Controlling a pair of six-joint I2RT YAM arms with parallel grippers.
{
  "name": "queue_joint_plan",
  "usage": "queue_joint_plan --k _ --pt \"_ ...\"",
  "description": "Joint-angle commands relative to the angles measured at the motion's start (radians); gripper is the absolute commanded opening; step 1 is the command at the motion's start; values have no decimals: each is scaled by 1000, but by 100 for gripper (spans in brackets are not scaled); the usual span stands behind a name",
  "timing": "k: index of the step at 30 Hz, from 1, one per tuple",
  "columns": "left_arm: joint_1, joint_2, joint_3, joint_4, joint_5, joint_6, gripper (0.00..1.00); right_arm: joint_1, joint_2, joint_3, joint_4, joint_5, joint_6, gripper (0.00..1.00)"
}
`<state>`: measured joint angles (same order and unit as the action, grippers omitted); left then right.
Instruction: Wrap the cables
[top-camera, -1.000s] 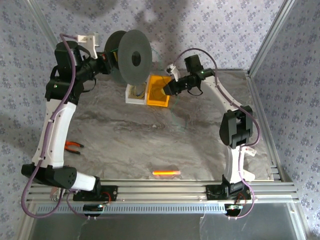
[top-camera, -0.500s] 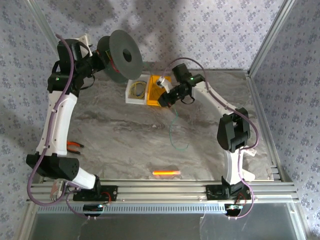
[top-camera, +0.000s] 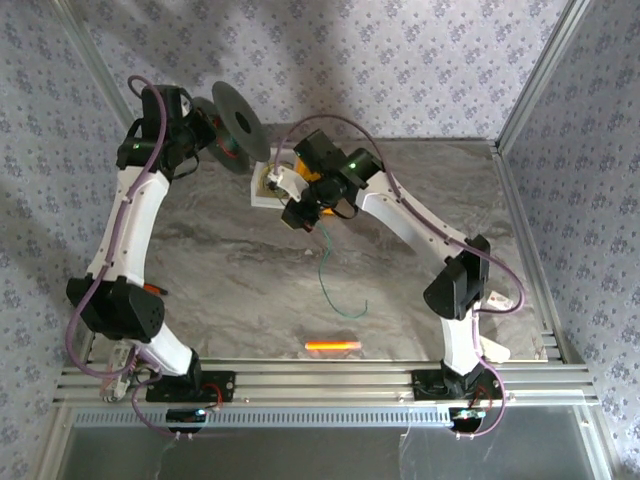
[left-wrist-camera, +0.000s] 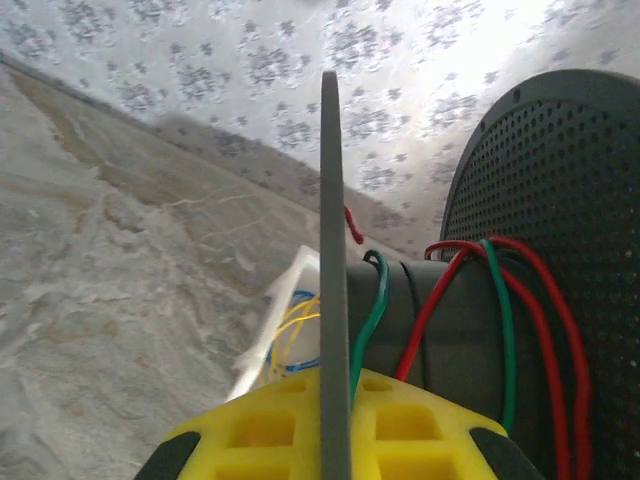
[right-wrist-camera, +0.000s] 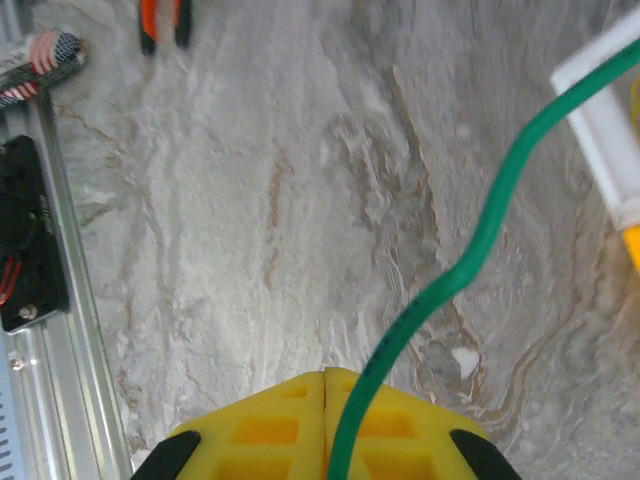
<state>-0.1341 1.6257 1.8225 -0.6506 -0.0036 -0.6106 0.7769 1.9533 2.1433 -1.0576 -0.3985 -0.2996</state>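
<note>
A robotics lab test cell — marble-look worktop (top-camera: 250, 290) edged by aluminium rails (top-camera: 330, 378), patterned backdrop panels (top-camera: 400, 60) on three sides

Left arm of mine reaches high toward the table's far-left corner, my yellow-fingered left gripper (top-camera: 208, 130) (left-wrist-camera: 335, 430) pinched closed. Right arm stretches to the far edge's middle, wrist tilted down, my yellow-fingered right gripper (top-camera: 298, 212) (right-wrist-camera: 325, 430) clamped closed.

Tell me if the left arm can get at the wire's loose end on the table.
Likely not: the left gripper is shut on the spool, far from the wire's end mid-table. Nothing on the table blocks the way.
</note>
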Motion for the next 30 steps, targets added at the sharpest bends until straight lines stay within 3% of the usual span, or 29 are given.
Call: queue_joint_plan --k 1,7,19,30 --pt "-19 28 30 78 -170 51 0 37 -21 180 -188 -24 -62 0" --pt "-95 118 110 -21 -229 183 0 41 30 460 -195 -30 -91 0" --pt "-304 262 258 -301 -240 529 0 -82 110 634 20 -27 -112 0" --pt "-379 171 120 -341 -207 736 0 -256 121 561 37 -17 -121 0"
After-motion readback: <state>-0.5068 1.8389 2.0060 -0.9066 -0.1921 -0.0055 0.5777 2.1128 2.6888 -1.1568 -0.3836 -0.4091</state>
